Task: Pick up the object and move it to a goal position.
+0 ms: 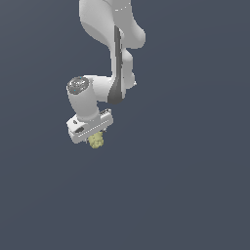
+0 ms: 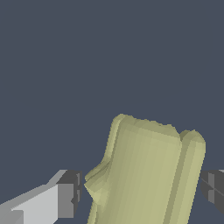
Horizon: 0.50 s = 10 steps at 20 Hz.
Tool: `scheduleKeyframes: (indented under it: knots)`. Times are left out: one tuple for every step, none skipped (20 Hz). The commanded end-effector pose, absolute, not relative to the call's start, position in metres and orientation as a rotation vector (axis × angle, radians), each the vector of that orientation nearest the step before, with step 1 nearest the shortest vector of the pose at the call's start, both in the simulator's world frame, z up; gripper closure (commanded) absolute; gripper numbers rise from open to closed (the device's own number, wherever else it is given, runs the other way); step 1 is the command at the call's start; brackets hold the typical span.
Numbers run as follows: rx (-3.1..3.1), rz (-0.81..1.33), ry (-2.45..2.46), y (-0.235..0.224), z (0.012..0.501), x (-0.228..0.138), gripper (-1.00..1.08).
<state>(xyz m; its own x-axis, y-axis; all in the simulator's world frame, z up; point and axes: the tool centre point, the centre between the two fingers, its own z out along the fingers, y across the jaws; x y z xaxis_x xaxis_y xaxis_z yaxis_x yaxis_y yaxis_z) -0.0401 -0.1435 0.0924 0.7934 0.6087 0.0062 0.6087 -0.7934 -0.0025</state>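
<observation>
Closest to us, the pale yellow-green object [image 2: 146,175] sits between the gripper [image 2: 142,190] pads, which we judge closed on it – the pickup looks done, the carry to a goal we cannot see remains – and no writing or labels show anywhere.

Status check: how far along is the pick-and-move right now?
Done: the pincer is around the object, which sits between its fingertips in the wrist view. In hand: closing on it; one pad looks close, while a gap remains at the other, so contact is unclear. Left: carrying it to the goal; no goal marker shows in either view.
</observation>
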Motion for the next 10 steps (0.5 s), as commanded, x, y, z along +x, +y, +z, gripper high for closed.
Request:
scheduleKeyframes:
  knots:
    - [-2.972, -0.009, -1.006, -0.148, 0.111, -0.037, 1.08]
    - [-2.973, -0.009, -1.005, -0.15, 0.119, -0.036, 1.08]
    - [-2.973, -0.008, -1.004, -0.152, 0.128, -0.035, 1.08]
    - [-2.973, -0.008, -1.003, -0.154, 0.137, -0.034, 1.08]
    - [-2.974, -0.008, -1.002, -0.157, 0.147, -0.032, 1.08]
    - [-2.974, -0.007, -1.001, -0.159, 0.157, -0.031, 1.08]
    - [-2.975, -0.007, -1.0, -0.162, 0.167, -0.029, 1.08]
    - [-2.976, -0.007, -0.998, -0.164, 0.178, -0.028, 1.08]
    - [-2.976, -0.006, -0.997, -0.167, 0.189, -0.026, 1.08]
    - [-2.977, -0.006, -0.996, -0.169, 0.199, -0.025, 1.08]
